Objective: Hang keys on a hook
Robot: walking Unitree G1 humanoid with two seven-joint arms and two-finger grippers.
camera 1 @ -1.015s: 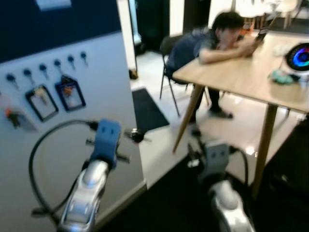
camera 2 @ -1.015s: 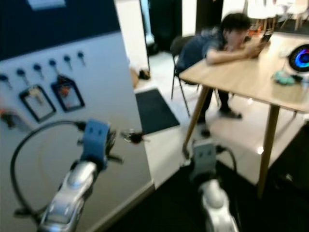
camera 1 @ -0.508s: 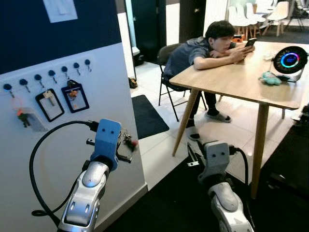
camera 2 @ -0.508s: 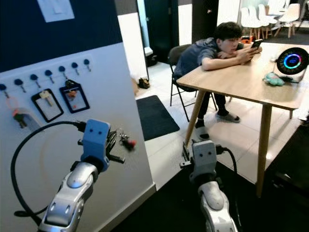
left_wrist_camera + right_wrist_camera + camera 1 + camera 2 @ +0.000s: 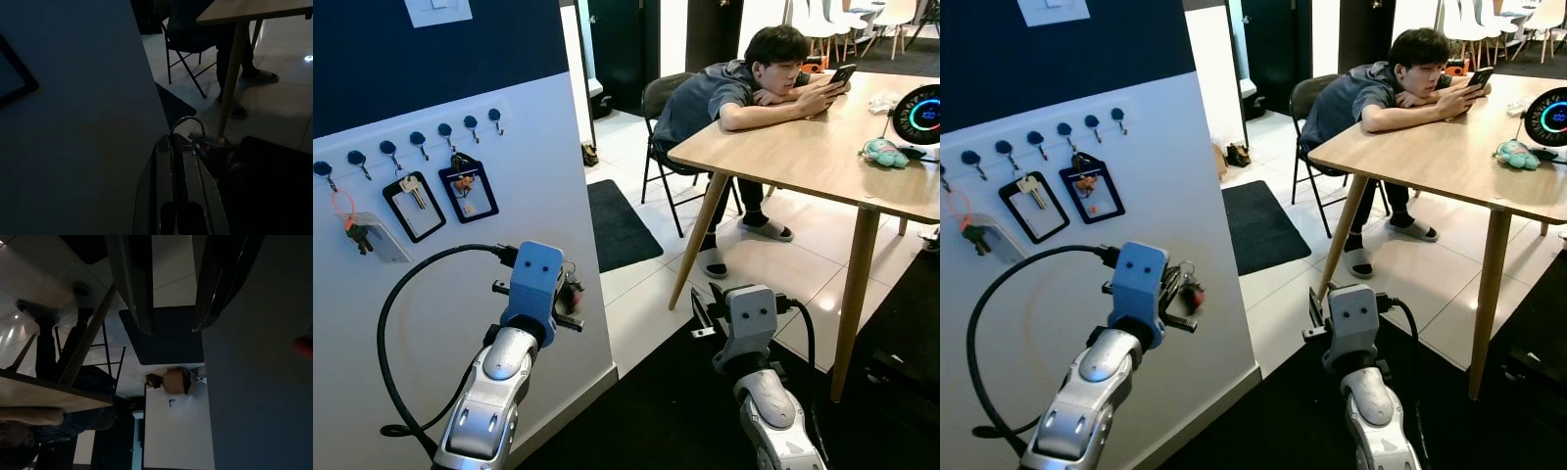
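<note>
Two arms rise in the left eye view. The left gripper is raised beside the white wall, pinching the keys well below the row of hooks; the right gripper hangs low near the table, where a person sits. From the left wrist, the fingers press together, the key ring jutting from their tips. From the right wrist, the fingers stand wide apart, holding nothing.
</note>
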